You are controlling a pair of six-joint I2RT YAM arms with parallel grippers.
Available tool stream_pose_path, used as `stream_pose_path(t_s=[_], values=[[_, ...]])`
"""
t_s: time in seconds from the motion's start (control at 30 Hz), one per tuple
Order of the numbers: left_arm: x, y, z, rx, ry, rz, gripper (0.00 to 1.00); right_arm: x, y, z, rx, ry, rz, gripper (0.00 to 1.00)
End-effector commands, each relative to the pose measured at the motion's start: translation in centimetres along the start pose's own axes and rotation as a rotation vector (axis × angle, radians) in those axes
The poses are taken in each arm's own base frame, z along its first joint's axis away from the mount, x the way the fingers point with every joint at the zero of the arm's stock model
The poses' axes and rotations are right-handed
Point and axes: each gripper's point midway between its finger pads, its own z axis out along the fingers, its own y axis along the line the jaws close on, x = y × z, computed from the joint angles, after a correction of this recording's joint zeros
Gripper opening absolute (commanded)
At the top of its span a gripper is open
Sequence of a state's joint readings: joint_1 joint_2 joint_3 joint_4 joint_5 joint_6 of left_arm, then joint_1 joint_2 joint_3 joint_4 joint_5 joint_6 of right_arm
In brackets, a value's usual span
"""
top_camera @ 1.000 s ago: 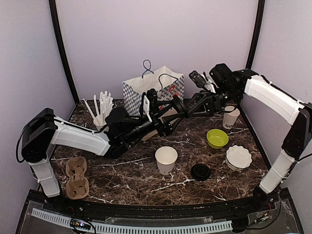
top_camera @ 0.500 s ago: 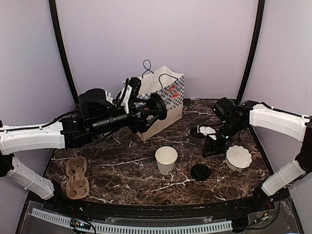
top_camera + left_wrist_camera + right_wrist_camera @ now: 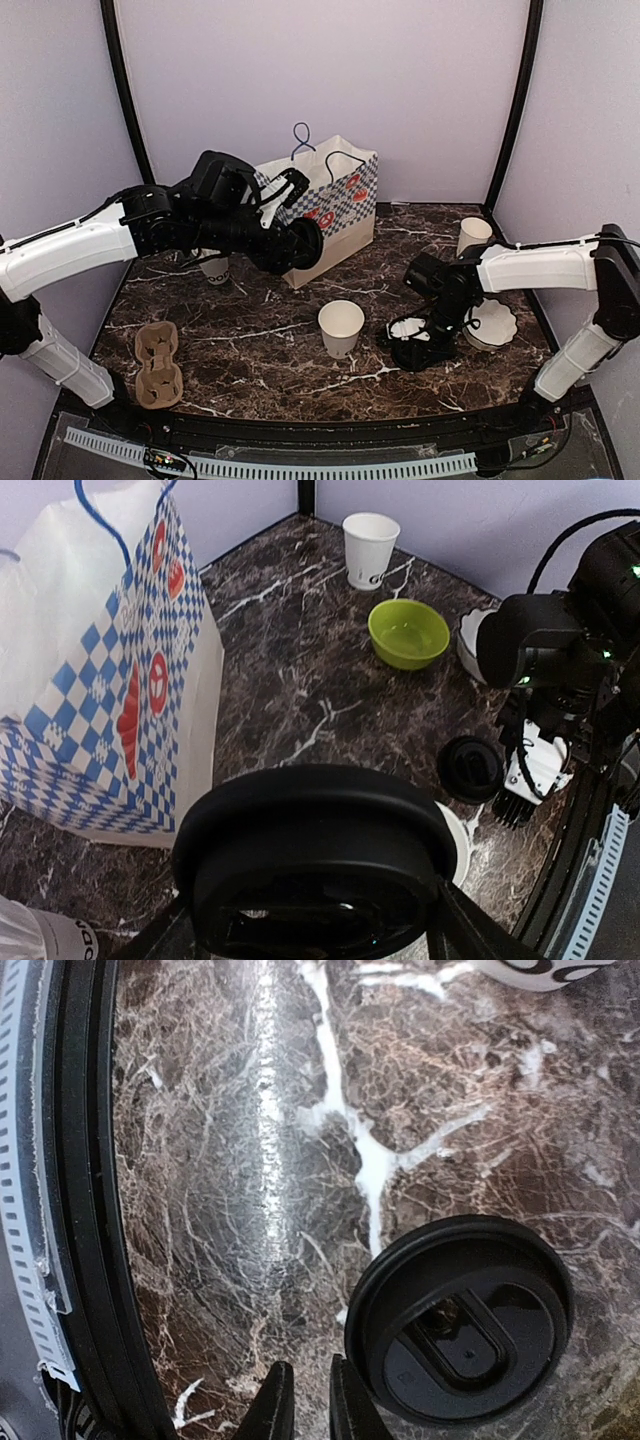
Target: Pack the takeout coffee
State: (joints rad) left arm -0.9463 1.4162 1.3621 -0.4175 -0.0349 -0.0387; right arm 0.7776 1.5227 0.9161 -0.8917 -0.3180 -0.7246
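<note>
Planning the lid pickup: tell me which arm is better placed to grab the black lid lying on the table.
Right. The right gripper sits low, fingertips right beside the lid. The left gripper is raised by the bag, holding a second lid.

Hardly any writing could be read. Far ahead of the left gripper (image 3: 315, 900), a white cup (image 3: 370, 548) by the wall carried black lettering near its base, too small to make out. Low to that gripper's left, a second white cup (image 3: 55, 942) showed two round letters, sideways and cut off. Ahead and right of the right gripper (image 3: 308, 1365), a third cup (image 3: 540, 968) bore cropped black strokes.
</note>
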Motion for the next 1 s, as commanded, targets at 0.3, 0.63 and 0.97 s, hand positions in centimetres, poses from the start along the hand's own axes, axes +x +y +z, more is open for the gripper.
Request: stream_pose_path(t_s=[0.3,0.63,0.97], values=[[3.1,0.7,-1.1,0.022,0.177,-0.032,0.72,0.0,-7.0,0.9,0.197,0.057,0.079,0.06],[5.5,-1.9,0.0,0.176,0.314,-0.029,0.71,-0.6,-18.8,-6.0,0.413,-0.090,0.215,0.07],[7.2,-5.3,2.0,0.295,0.428,0.070,0.69,-5.1,-15.0,-11.6,0.342,-0.389,0.262,0.23]])
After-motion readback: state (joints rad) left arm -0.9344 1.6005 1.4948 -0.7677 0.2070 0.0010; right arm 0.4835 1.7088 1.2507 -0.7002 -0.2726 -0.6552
